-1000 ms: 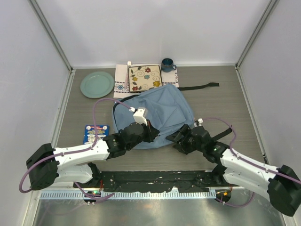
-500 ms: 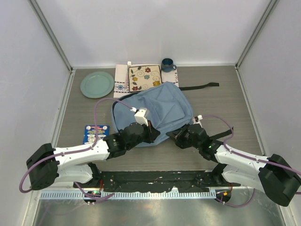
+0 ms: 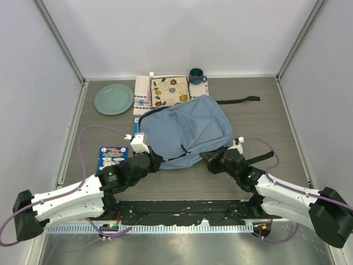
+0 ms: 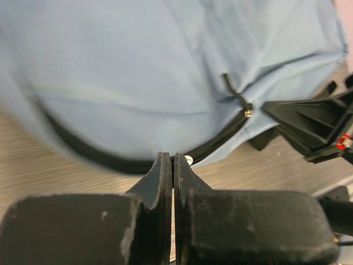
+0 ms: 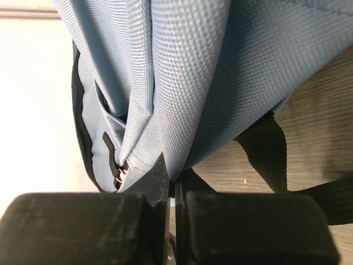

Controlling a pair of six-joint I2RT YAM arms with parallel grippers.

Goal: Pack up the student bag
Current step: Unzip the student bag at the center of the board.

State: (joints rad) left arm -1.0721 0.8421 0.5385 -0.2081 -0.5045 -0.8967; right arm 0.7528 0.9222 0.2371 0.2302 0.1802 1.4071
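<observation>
right claw (image 3: 212, 162) has just clamped onto the bag (image 3: 185, 124) (left claw (image 3: 153, 160), pressed together, drew back), probably to hold it for opening.

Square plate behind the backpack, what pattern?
The square plate is cream with colourful flowers and dark swirls; top view shows it best.

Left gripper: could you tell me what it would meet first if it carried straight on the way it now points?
Probably the large soft light-blue fabric backpack: the shut left gripper points at its dark zipper edge, just ahead; contact is unclear.
</observation>
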